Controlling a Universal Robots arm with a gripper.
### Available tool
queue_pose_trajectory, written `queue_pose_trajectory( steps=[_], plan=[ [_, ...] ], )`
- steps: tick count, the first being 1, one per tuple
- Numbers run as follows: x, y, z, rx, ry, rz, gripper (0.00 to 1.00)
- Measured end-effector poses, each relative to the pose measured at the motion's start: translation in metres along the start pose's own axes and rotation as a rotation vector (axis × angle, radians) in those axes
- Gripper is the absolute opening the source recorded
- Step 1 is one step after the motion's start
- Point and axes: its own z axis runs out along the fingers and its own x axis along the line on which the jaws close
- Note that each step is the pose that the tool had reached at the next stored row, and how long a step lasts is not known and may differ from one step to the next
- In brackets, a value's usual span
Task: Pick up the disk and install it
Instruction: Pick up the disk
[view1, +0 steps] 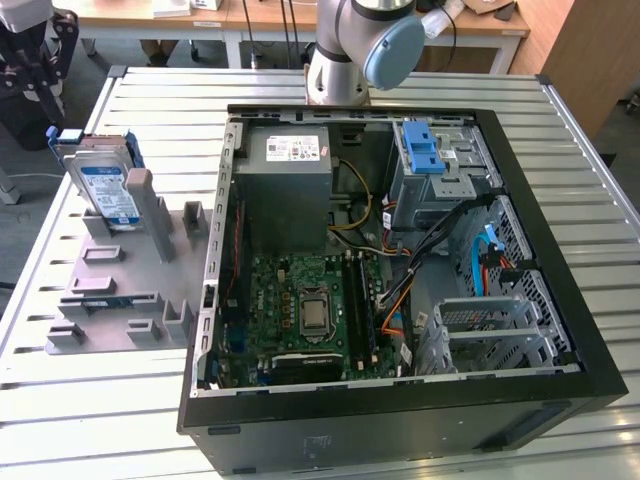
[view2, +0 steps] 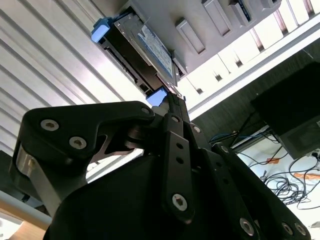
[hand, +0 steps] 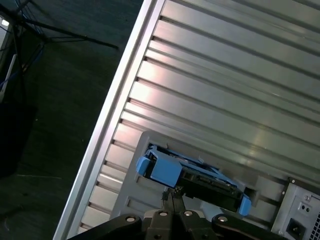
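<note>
The arm (view1: 335, 70) is a silver-grey tube with a round light-blue cap (view1: 393, 48) at its 3 o'clock side in the exterior view, and the gripper (hand: 171, 194) is made of matt black linkage bars with silver screws (view2: 179, 202).

disk (view1: 103, 185) partly hidden behind grey holder post (view1: 140, 208)
</note>
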Motion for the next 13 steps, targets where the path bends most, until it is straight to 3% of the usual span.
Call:
queue_pose_trajectory(
  steps=[13],
  plan=[
    [0.0, 0.0, 0.0001, 0.0013, -0.0021, -0.065, 0.11]
  ],
)
